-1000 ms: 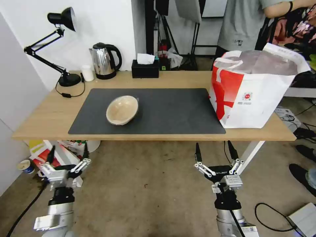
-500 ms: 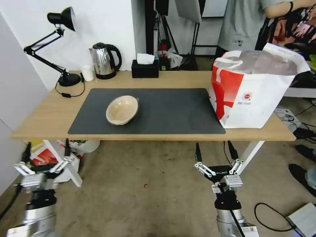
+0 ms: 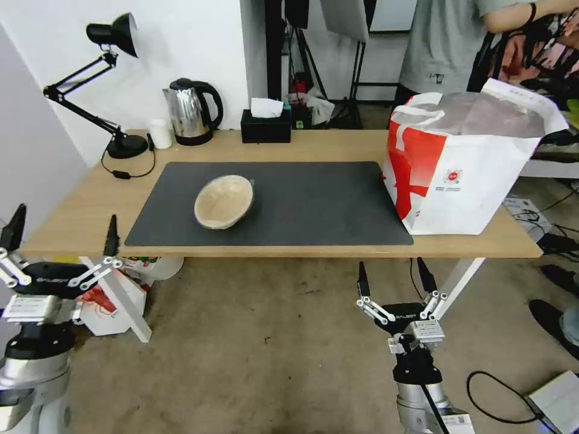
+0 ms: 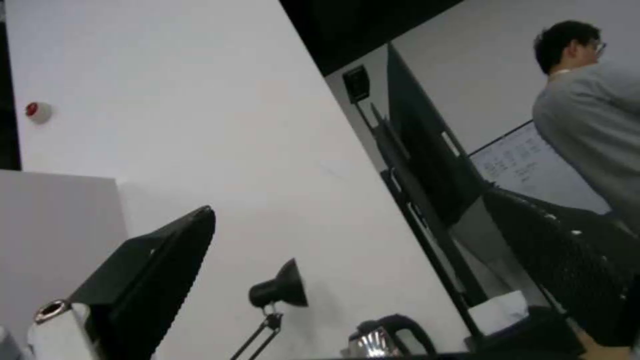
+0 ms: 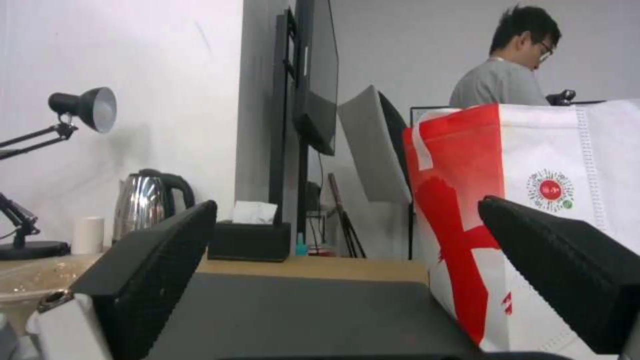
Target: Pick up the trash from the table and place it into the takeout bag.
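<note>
Risk: the light, shallow tan paper bowl (image 3: pixel 224 201) could skid or tip if nudged at its rim. It sits on the dark grey mat (image 3: pixel 313 205), well apart from the boxy white-and-red takeout bag (image 3: pixel 464 163) w/ its mouth open. Left gripper (image 3: pixel 60 238), off the light-wood table (image 3: pixel 72 223) corner, and right gripper (image 3: pixel 393 282), below its front edge: both spread wide, empty.

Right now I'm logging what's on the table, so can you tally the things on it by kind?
Tan paper bowl: 1
Takeout bag: 1
Desk lamp: 1
Kettle: 1
Small white cup: 1
Black tissue box: 1
Dark grey mat: 1
Total: 7
</note>
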